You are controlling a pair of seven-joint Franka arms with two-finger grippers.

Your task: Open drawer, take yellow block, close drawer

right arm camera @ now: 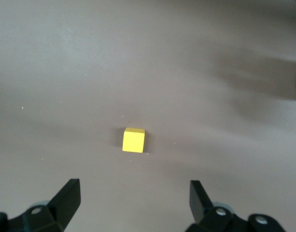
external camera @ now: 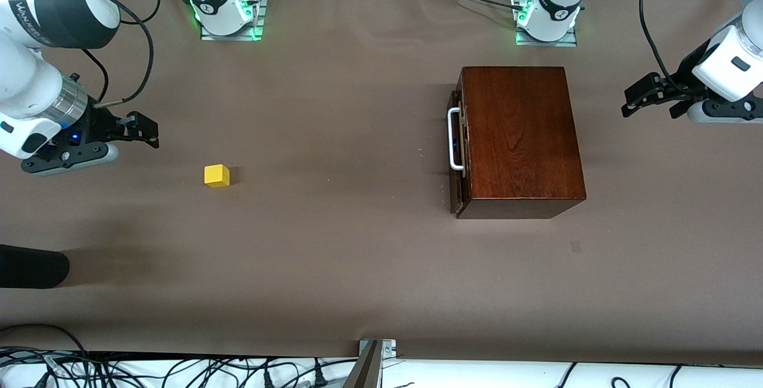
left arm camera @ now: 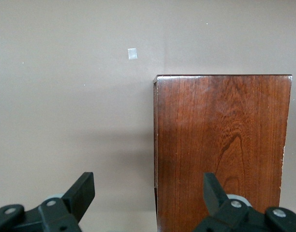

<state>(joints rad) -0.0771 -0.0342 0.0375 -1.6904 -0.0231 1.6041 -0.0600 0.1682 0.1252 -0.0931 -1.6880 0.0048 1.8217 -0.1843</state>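
The brown tabletop [external camera: 357, 257] fills the front view. Right of centre stands the mahogany box [external camera: 518, 137], its drawer [external camera: 456, 143] shut. At the right edge the left pincer [external camera: 641, 102] hangs with fingers apart, empty; at the left edge the right pincer [external camera: 146, 132] likewise. The yellow block [external camera: 217, 175] sits left of centre on the tabletop, outside the drawer

Front camera sitting high, looking down over the whole table [external camera: 357, 257], left wrist camera looking down close at the wooden box [left arm camera: 220, 150], right wrist camera looking down at the yellow block [right arm camera: 133, 140], both also showing in front view.
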